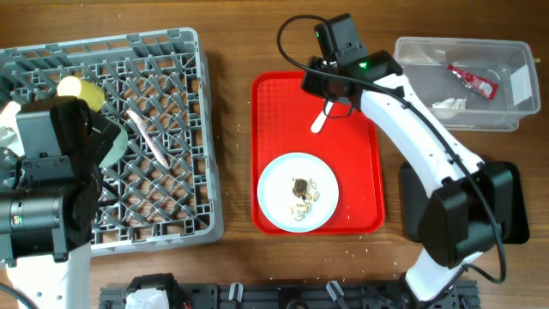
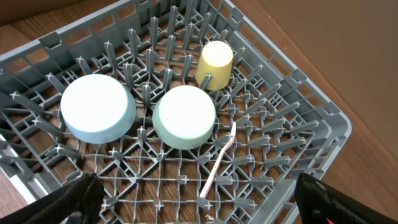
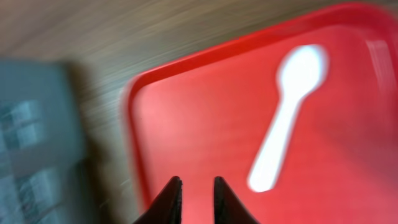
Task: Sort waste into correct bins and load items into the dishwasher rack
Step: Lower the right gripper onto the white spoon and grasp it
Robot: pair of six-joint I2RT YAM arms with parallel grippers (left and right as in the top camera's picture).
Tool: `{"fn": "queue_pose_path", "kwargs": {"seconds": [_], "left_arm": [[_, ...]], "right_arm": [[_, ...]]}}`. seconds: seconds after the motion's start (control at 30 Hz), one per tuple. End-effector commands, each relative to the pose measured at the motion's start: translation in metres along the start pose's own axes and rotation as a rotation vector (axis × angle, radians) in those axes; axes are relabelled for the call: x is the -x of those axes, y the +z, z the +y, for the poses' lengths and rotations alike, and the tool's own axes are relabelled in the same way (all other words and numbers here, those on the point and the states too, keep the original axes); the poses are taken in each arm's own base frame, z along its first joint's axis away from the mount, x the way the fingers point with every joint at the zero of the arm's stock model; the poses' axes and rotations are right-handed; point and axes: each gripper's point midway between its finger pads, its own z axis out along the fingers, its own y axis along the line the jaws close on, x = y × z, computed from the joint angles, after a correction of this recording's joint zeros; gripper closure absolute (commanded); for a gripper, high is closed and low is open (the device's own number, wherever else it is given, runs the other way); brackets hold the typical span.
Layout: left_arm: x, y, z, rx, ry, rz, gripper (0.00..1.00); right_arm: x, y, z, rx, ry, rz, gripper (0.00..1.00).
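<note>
Even, bright light overhead; the right wrist view is heavily motion-blurred, smearing the spoon [image 3: 285, 118] and red tray [image 3: 186, 130].
</note>
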Motion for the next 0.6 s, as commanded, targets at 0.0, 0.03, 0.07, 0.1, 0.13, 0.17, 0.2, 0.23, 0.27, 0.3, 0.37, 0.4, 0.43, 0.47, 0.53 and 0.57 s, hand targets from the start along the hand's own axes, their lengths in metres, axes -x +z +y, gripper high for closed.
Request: {"fn": "queue_pose_path", "kwargs": {"seconds": [0.0, 0.03, 0.07, 0.1, 0.13, 0.17, 0.2, 0.23, 0.27, 0.3, 0.37, 0.4, 0.43, 0.47, 0.53, 0.57], "left_arm": [[0.004, -0.002, 0.001, -0.003, -0.024, -0.012, 0.0], [0.004, -0.002, 0.001, -0.003, -0.024, -0.012, 0.0], [0.004, -0.002, 0.001, -0.003, -0.024, -0.012, 0.0], [0.004, -0.002, 0.001, -0.003, -0.024, -0.012, 0.0], [0.004, -0.002, 0.001, -0.003, -0.024, -0.012, 0.0], [0.004, -0.002, 0.001, -0.003, -0.024, -0.012, 0.0], [0.004, -0.002, 0.001, -0.003, -0.024, -0.012, 0.0], [0.004, -0.002, 0.001, -0.003, -0.024, -0.012, 0.0], [0.004, -0.002, 0.001, -0.003, -0.024, -0.012, 0.0], [0.004, -0.002, 0.001, -0.003, -0.024, -0.012, 0.0], [0.004, -0.002, 0.001, -0.003, -0.024, -0.012, 0.0], [0.004, -0.002, 0.001, -0.003, -0.024, -0.012, 0.0], [0.004, -0.002, 0.001, -0.003, -0.024, -0.012, 0.0], [0.004, -0.002, 0.001, -0.003, -0.024, -0.012, 0.0], [0.004, -0.002, 0.001, -0.003, -0.024, -0.012, 0.0], [0.004, -0.002, 0.001, -0.003, -0.024, -0.012, 0.0]], "right_arm": [[-0.012, 0.056, -0.051, -0.227, 0.079, -0.026, 0.71], [-0.017, 0.075, -0.057, -0.244, 0.08, -0.009, 0.66], [-0.021, 0.086, -0.06, -0.25, 0.081, 0.005, 0.65], [-0.028, 0.098, -0.062, -0.254, 0.081, 0.031, 0.64], [-0.036, 0.109, -0.064, -0.253, 0.084, 0.063, 0.64], [-0.045, 0.118, -0.065, -0.245, 0.091, 0.099, 0.64], [-0.054, 0.126, -0.067, -0.249, 0.112, 0.129, 0.64], [-0.06, 0.13, -0.068, -0.249, 0.117, 0.152, 0.63], [-0.065, 0.134, -0.069, -0.249, 0.118, 0.173, 0.63], [-0.069, 0.137, -0.071, -0.252, 0.119, 0.188, 0.62], [-0.075, 0.14, -0.075, -0.266, 0.117, 0.208, 0.62], [-0.076, 0.141, -0.075, -0.269, 0.117, 0.211, 0.62], [-0.076, 0.141, -0.075, -0.269, 0.116, 0.21, 0.63], [-0.076, 0.142, -0.075, -0.266, 0.116, 0.207, 0.66], [-0.075, 0.142, -0.074, -0.264, 0.116, 0.205, 0.91], [-0.075, 0.142, -0.074, -0.264, 0.117, 0.205, 0.95]]}}
